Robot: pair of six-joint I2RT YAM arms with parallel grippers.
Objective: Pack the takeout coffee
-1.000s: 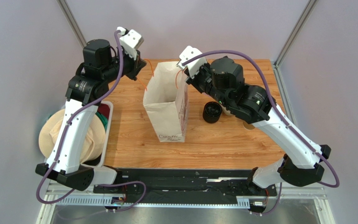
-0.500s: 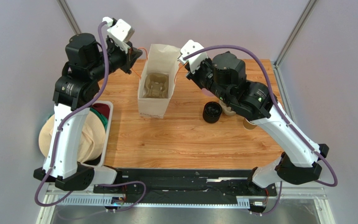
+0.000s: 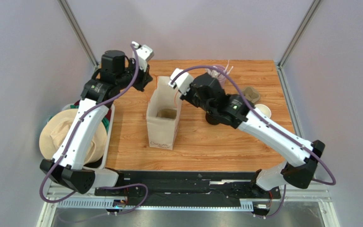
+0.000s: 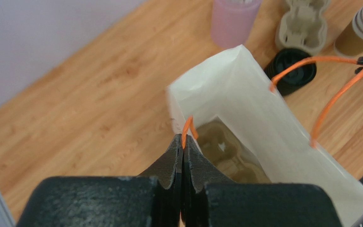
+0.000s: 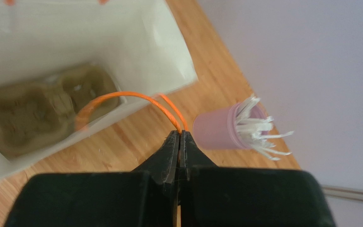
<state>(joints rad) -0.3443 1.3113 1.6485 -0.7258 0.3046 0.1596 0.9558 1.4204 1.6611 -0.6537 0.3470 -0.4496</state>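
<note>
The white paper bag (image 3: 161,126) stands open on the table with a moulded cup carrier (image 3: 168,113) inside. My left gripper (image 3: 149,84) is shut on the bag's left orange handle (image 4: 186,128). My right gripper (image 3: 178,93) is shut on the right orange handle (image 5: 136,97). Between them the handles hold the bag's mouth open. A stack of black lids stands to the right of the bag, partly under my right arm. It shows behind the bag in the left wrist view.
A pink cup of white sticks (image 3: 219,73) stands at the back, also in the right wrist view (image 5: 221,127). A spare carrier (image 3: 250,93) and a stack of brown cups (image 3: 264,111) are at the right. A white bin (image 3: 108,142) holding a tan hat sits at the left edge.
Both grippers, still holding the handles, have come nearer and lower with the bag, which now stands upright. My right arm has come down, uncovering the cups and carrier.
</note>
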